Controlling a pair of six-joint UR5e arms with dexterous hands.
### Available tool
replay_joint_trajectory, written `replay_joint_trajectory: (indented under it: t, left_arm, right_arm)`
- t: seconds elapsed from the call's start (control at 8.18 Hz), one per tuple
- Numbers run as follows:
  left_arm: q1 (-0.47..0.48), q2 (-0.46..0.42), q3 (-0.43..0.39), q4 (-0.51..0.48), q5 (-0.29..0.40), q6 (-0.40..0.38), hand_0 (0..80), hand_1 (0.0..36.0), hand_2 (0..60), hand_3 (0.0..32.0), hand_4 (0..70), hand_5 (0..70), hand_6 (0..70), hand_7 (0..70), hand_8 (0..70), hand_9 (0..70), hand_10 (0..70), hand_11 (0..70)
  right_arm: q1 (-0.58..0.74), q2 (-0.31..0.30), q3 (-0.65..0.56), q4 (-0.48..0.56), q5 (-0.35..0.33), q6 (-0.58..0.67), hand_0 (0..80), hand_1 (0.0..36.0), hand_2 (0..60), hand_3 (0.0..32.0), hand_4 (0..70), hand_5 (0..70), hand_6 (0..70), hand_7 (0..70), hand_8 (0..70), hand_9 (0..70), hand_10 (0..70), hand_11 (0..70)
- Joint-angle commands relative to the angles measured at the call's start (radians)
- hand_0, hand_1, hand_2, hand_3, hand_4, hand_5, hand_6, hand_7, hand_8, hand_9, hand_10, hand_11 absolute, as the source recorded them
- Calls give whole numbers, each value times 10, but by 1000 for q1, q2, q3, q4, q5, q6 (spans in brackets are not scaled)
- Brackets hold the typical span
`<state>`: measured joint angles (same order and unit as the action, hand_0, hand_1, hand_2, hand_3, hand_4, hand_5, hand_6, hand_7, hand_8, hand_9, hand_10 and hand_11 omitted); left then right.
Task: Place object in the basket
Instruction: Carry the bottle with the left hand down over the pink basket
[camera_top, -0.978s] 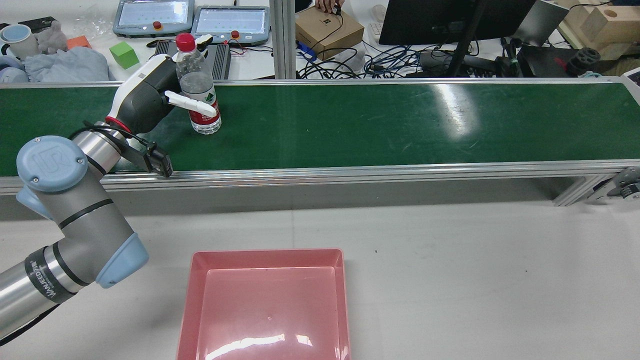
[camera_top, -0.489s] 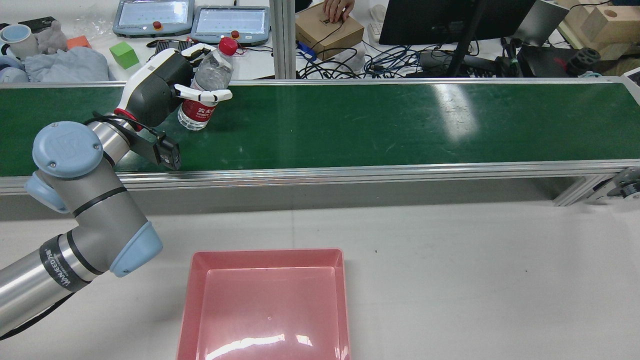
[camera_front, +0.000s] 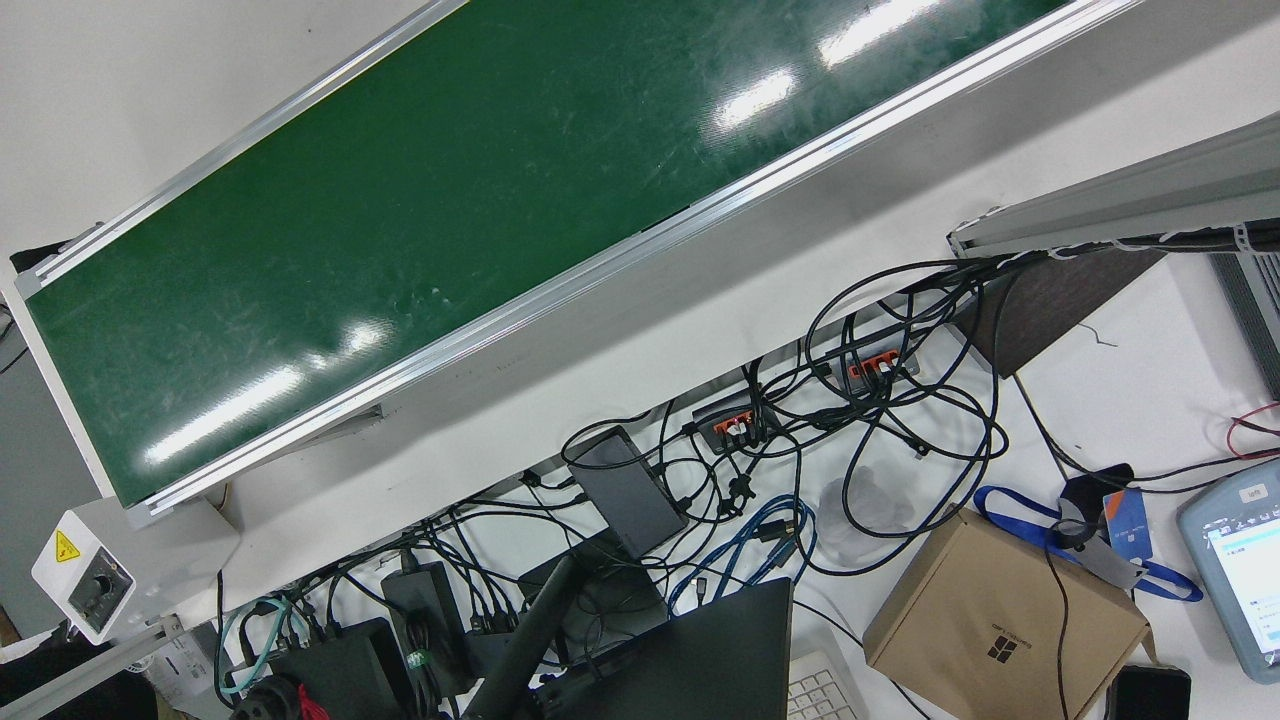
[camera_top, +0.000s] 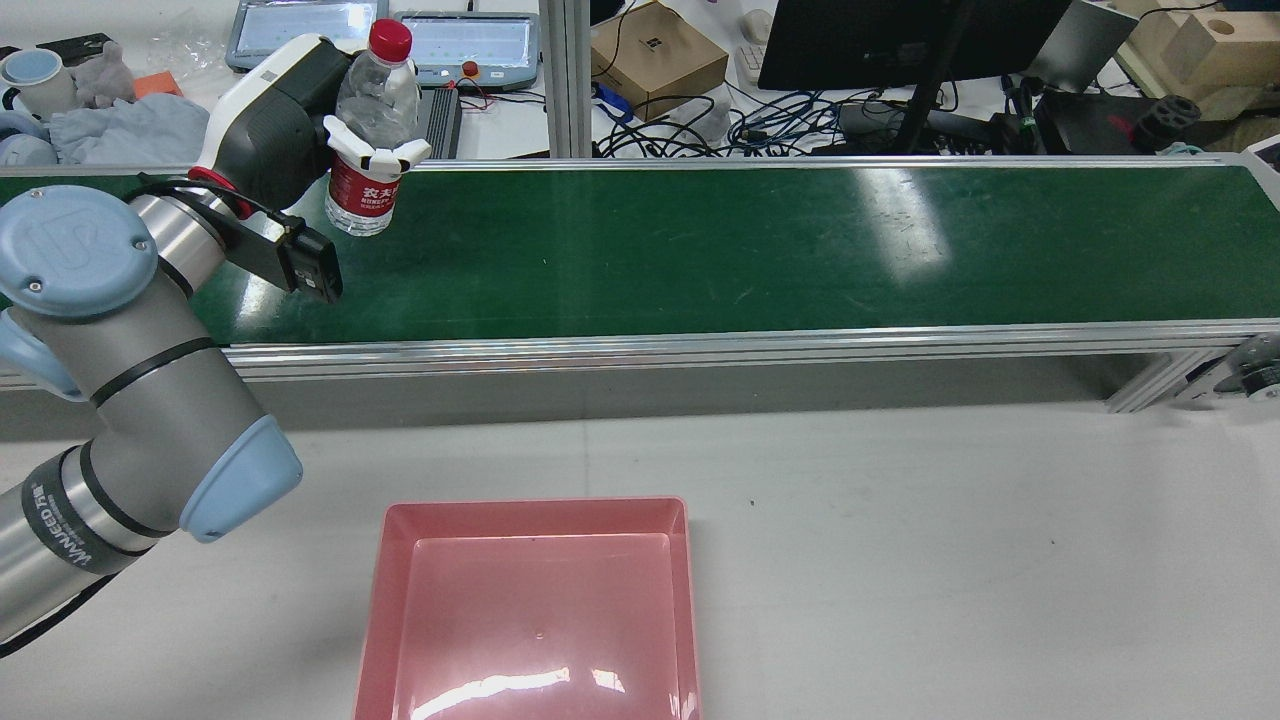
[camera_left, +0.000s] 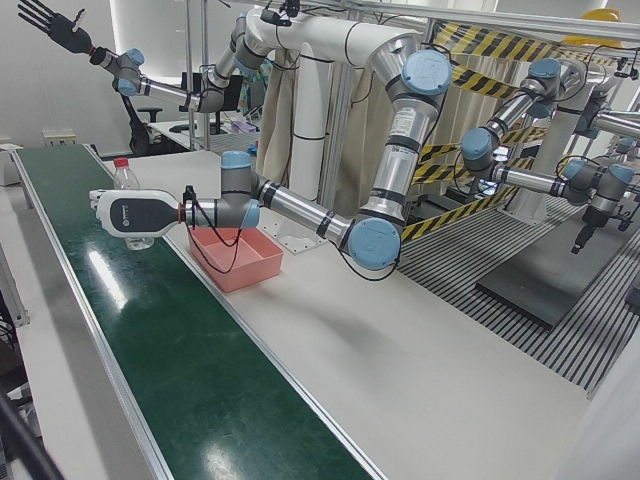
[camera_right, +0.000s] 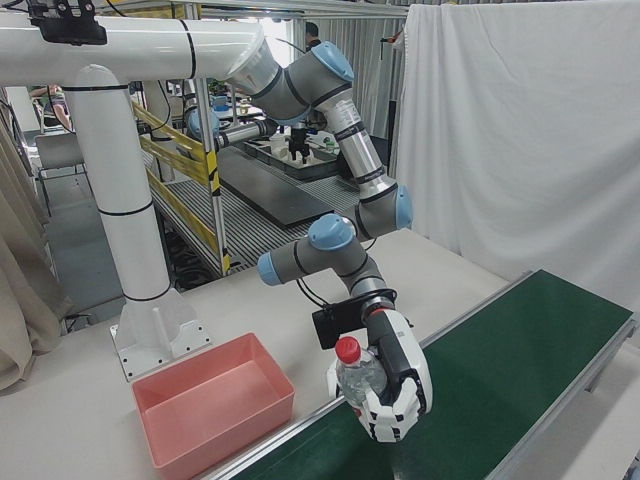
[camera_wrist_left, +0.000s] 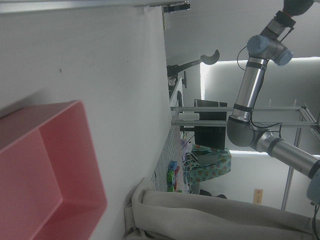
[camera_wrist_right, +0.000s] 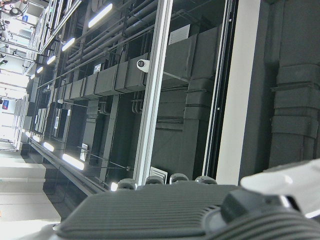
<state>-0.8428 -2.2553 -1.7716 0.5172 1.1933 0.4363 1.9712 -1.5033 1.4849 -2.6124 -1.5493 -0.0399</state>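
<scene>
A clear water bottle (camera_top: 362, 150) with a red cap and red label is held nearly upright in my left hand (camera_top: 275, 125), whose white fingers (camera_top: 375, 158) wrap its middle. It hangs just above the left end of the green conveyor belt (camera_top: 700, 250). The same bottle (camera_right: 355, 372) and left hand (camera_right: 400, 385) show in the right-front view, and the bottle (camera_left: 125, 185) and hand (camera_left: 135, 213) in the left-front view. The pink basket (camera_top: 535, 515) sits empty on the white table, nearer the robot. My right hand (camera_left: 45, 18) is raised high, fingers spread, holding nothing.
Beyond the belt lie two teach pendants (camera_top: 465, 45), a cardboard box (camera_top: 655, 60), a monitor (camera_top: 900, 40), cables, a green cube (camera_top: 248, 108) and a cloth. White tabletop (camera_top: 950, 560) stretches between belt and basket. The belt's aluminium rail (camera_top: 700, 345) edges its near side.
The bottle stood on the belt in my left hand's grasp, then tilted as it left the belt. It is now raised, nearly upright, and has moved left and toward the far edge.
</scene>
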Motion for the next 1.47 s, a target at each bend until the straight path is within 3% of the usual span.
replay_joint_trajectory:
  t: [0.0, 0.12, 0.24, 0.49, 0.61, 0.73, 0.86, 0.98, 1.1, 1.22, 1.35]
  left_arm:
    - [30, 8, -232, 157, 8, 7, 800, 316, 600, 0, 700, 700, 700, 700, 700, 700, 700, 700]
    - [106, 13, -323, 225, 6, 13, 800, 314, 600, 0, 700, 700, 700, 700, 700, 700, 700, 700]
    - [170, 14, -356, 257, 0, 30, 800, 311, 600, 0, 700, 700, 700, 700, 700, 700, 700, 700]
    - [285, 16, -358, 267, -21, 62, 800, 301, 600, 0, 700, 700, 700, 700, 700, 700, 700, 700]
    - [348, 17, -358, 267, -87, 68, 800, 299, 600, 0, 700, 700, 700, 700, 700, 700, 700, 700]
    - [434, 17, -365, 267, -204, 68, 800, 308, 600, 0, 684, 700, 700, 700, 700, 700, 700, 700]
    - [468, 84, -427, 265, -281, 68, 800, 302, 600, 0, 588, 700, 700, 700, 700, 700, 700, 700]
    - [502, 167, -499, 250, -328, 71, 800, 275, 546, 0, 510, 700, 700, 700, 700, 700, 700, 700]
    - [513, 184, -534, 250, -359, 76, 800, 271, 487, 0, 520, 700, 700, 700, 700, 700, 700, 700]
    - [511, 192, -535, 251, -357, 76, 800, 239, 372, 0, 488, 700, 700, 700, 700, 700, 700, 700]
    - [513, 212, -537, 250, -359, 76, 716, 173, 148, 0, 390, 700, 700, 700, 700, 700, 700, 700]
  right_arm:
    - [-2, 0, 0, 0, 0, 0, 0, 0, 0, 0, 0, 0, 0, 0, 0, 0, 0, 0]
    - [0, 0, 0, 0, 0, 0, 0, 0, 0, 0, 0, 0, 0, 0, 0, 0, 0, 0]
    - [-2, 0, 0, 0, 0, 0, 0, 0, 0, 0, 0, 0, 0, 0, 0, 0, 0, 0]
    - [0, 0, 0, 0, 0, 0, 0, 0, 0, 0, 0, 0, 0, 0, 0, 0, 0, 0]
    - [0, 0, 0, 0, 0, 0, 0, 0, 0, 0, 0, 0, 0, 0, 0, 0, 0, 0]
    - [0, 0, 0, 0, 0, 0, 0, 0, 0, 0, 0, 0, 0, 0, 0, 0, 0, 0]
    - [0, 0, 0, 0, 0, 0, 0, 0, 0, 0, 0, 0, 0, 0, 0, 0, 0, 0]
    - [0, 0, 0, 0, 0, 0, 0, 0, 0, 0, 0, 0, 0, 0, 0, 0, 0, 0]
    - [0, 0, 0, 0, 0, 0, 0, 0, 0, 0, 0, 0, 0, 0, 0, 0, 0, 0]
    - [0, 0, 0, 0, 0, 0, 0, 0, 0, 0, 0, 0, 0, 0, 0, 0, 0, 0]
    - [0, 0, 0, 0, 0, 0, 0, 0, 0, 0, 0, 0, 0, 0, 0, 0, 0, 0]
